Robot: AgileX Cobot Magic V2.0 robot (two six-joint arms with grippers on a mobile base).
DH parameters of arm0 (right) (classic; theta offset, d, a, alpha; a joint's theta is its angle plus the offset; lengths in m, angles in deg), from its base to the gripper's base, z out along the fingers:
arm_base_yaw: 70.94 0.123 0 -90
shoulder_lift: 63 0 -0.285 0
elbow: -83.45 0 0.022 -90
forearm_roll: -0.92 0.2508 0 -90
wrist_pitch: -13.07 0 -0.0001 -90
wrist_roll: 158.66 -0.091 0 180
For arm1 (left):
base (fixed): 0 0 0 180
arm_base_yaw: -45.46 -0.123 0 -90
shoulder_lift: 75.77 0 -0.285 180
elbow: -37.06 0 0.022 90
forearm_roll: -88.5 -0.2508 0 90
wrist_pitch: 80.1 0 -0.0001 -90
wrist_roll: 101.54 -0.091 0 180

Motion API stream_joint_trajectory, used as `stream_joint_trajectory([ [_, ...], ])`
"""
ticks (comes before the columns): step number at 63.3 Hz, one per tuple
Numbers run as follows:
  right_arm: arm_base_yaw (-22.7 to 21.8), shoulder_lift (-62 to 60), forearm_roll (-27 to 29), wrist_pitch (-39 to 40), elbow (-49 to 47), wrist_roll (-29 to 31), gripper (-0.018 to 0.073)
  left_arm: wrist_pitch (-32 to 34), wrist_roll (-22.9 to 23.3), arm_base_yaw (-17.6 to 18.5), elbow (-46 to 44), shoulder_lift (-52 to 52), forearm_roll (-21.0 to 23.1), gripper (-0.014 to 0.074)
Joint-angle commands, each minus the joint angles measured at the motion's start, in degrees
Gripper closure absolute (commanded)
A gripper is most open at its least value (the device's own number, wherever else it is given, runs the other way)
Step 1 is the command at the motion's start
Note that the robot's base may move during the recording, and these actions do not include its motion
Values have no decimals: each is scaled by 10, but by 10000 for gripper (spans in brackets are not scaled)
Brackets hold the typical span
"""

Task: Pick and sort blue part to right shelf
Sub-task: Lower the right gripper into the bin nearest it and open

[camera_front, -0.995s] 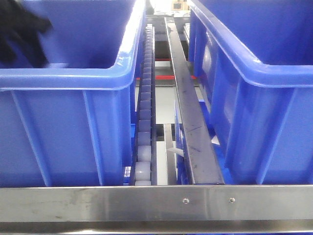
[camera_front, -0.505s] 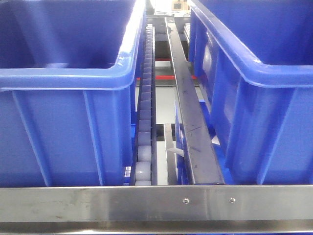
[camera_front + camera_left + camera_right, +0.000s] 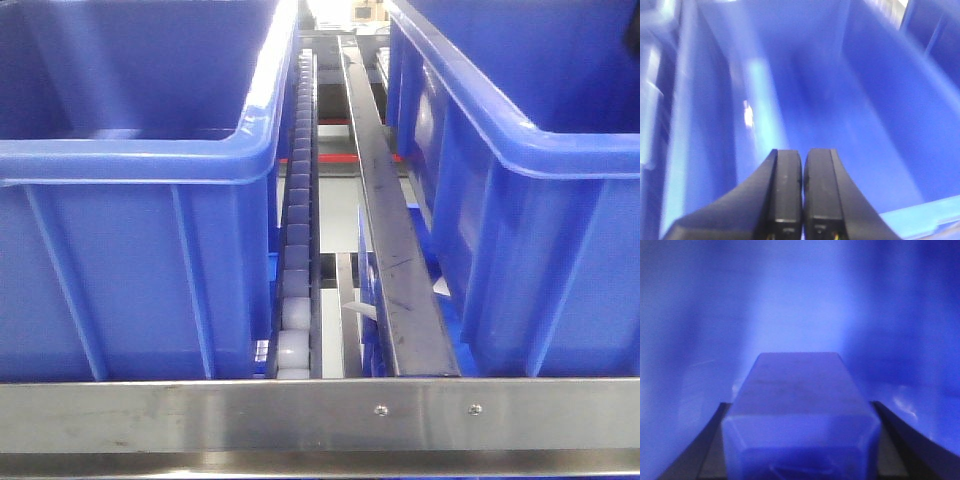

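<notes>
Right hand holds the blue part; left hand is closed and empty.

Nearest in the front view is the steel front rail of the right shelf, with two bolts near its middle. Behind it sit two big blue crates, the left crate and the right crate, with a white roller track and a dark steel bar running back between them. In the right wrist view, the blue part is a pale blue block filling the gap between the two dark fingers, which press on either side of it, against a blurred blue background. In the left wrist view, the fingers meet with nothing between them, over the blurred inside of a blue crate.
</notes>
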Motion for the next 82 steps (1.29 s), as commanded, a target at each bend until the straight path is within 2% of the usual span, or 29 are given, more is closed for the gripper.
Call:
stream_joint_trajectory([
  [1, -13, 42, -5, 34, -43, 23, 368, 34, 2, 2, -13, 30, -3, 473],
  [17, -15, 186, -5, 85, -84, 24, 368, 21, 2, 2, -13, 108, -3, 473],
  [30, -15, 228, -8, 87, -89, 24, 348, -3, 2, 2, -13, 132, -3, 473],
  [34, -15, 228, -8, 83, -89, 24, 266, -6, 2, 2, -13, 132, -3, 473],
  [40, -15, 223, -8, 81, -89, 24, 55, -6, 2, 2, -13, 132, -3, 473],
  [44, -15, 216, -11, 78, -89, 24, -60, -6, 2, 2, -13, 132, -3, 473],
  [45, -15, 213, -12, 78, -89, 24, -62, -6, 2, 2, -13, 132, -3, 473],
  [54, -15, 171, -18, 75, -89, 24, 8, -11, 2, 2, -14, 136, -3, 473],
  [59, -15, 132, -18, 68, -89, 24, 99, -11, 1, 2, -14, 150, -10, 473],
  [61, -15, 117, -18, 64, -89, 24, 146, -12, 1, 2, -14, 156, -17, 473],
  [72, -14, 3, -18, 50, -60, 24, 529, -12, 1, 2, -13, 183, -44, 473],
  [82, -14, -125, -17, 82, 31, 24, 526, -12, 1, 2, -13, 185, -55, 473],
])
